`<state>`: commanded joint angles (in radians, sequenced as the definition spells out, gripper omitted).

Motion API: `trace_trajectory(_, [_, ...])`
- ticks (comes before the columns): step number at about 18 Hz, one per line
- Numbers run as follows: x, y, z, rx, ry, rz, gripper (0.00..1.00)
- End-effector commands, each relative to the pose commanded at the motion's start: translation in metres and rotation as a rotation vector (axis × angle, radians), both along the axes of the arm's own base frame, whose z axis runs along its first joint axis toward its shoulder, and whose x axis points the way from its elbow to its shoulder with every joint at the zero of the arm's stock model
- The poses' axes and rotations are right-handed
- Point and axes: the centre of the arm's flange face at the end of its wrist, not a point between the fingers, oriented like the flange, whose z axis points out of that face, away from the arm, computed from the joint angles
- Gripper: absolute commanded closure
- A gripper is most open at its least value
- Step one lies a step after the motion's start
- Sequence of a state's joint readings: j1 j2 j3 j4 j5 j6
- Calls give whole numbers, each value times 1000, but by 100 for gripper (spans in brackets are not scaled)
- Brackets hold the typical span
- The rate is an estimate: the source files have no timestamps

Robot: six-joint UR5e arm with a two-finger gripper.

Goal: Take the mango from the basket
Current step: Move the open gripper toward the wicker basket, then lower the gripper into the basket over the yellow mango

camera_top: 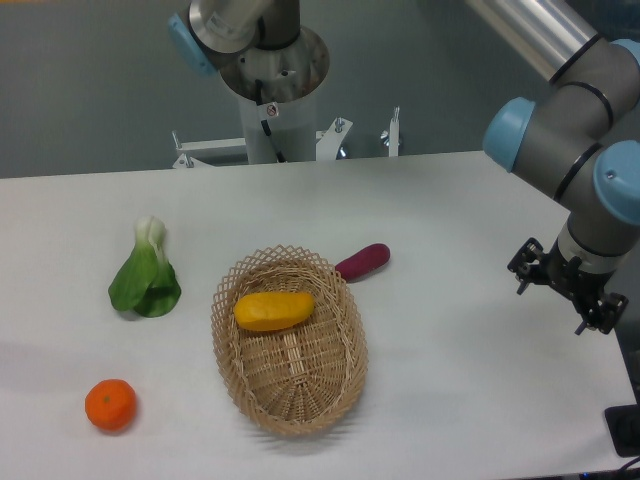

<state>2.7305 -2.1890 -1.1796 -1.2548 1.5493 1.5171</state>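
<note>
My hand (566, 289) is hanging at the far right of the view, above the right edge of the white desk (450, 220), at the end of my grey arm with its blue joint caps (512, 134); it is dark and small against the desk, and I cannot tell whether its fingers are spread or closed, though nothing is showing between them. Everything on the desk is lying well off toward the other side from my hand. The basket (290, 400), an oval of tan wicker with an open lattice rim, is sitting well apart from my hand, lower in the picture than it and toward the middle of the desk. The mango (274, 310) is resting inside the basket, in the end farther from the camera, lying crosswise on the woven floor with its long yellow-orange body reaching almost from one wall to the other. Just outside the basket's rim, on the side nearer my hand, a dark magenta tuber (362, 262) is lying on the desk, one end close against the wicker. Beyond the basket from my hand, a leafy green vegetable (146, 275) with a pale stalk is lying flat, and farther still, nearer the camera, a small round orange fruit (110, 404) is sitting alone. My arm's base column (272, 95) is standing behind the desk's far edge
</note>
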Motion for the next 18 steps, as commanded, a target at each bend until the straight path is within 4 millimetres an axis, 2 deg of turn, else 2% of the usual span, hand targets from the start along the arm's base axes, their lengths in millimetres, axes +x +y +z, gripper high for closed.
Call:
trace_trajectory(3, [8,2,-6,-2,-14,1,0])
trace_trajectory(4, [14,3,0,1,-11,1,0])
trace_trajectory(5, [22,5,3,4,-14,4,0])
trace_trajectory(6, [34,9,-3,2,-32,8,0])
trace_trajectory(8, [67,17,-3,-2,-53,40,0])
trace_trajectory(11, [128,40,-8,12,-44,9,0])
trace_trajectory(15, [200,64,-43,49,13,-66,0])
trace_trajectory(18, [248,73,-54,37,-7,-125,0])
